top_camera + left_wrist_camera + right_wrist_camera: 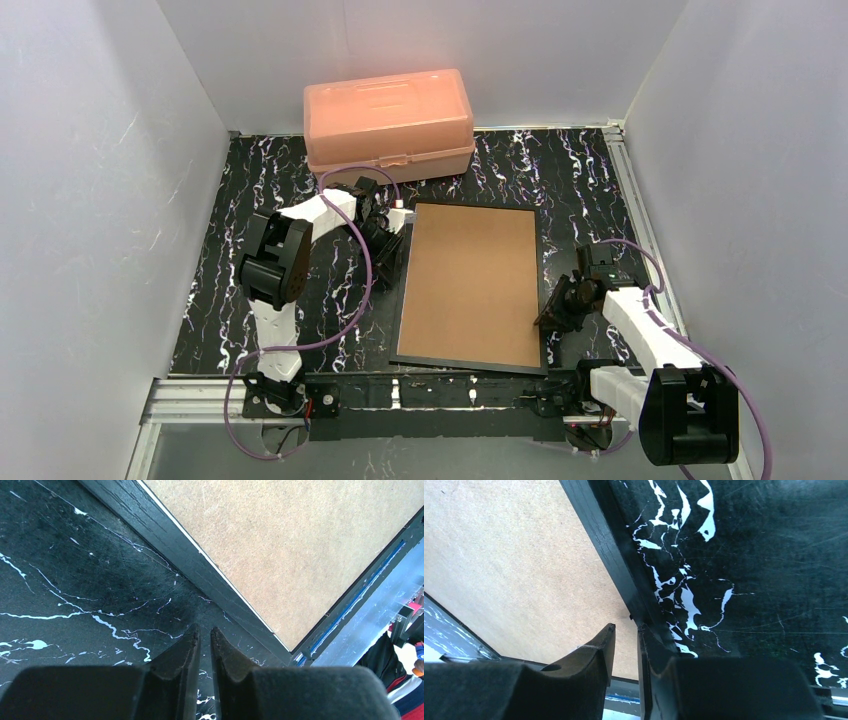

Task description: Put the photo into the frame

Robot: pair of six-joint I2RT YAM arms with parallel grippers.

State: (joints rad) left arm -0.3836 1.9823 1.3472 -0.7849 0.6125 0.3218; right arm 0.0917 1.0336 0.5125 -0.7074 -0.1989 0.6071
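The frame lies flat in the middle of the table, a thin black rectangle with the brown backing board filling it. The photo is hidden. My left gripper is over the table just off the frame's left edge, about midway along it. In the left wrist view my left gripper has its jaws nearly together with nothing between them, beside the frame's rim and board. My right gripper is at the frame's right edge. In the right wrist view my right gripper straddles the rim, jaws narrow, next to the board.
A peach plastic box stands at the back, just behind the frame's far left corner. White walls close in the left, right and back sides. A metal rail runs along the near edge between the arm bases.
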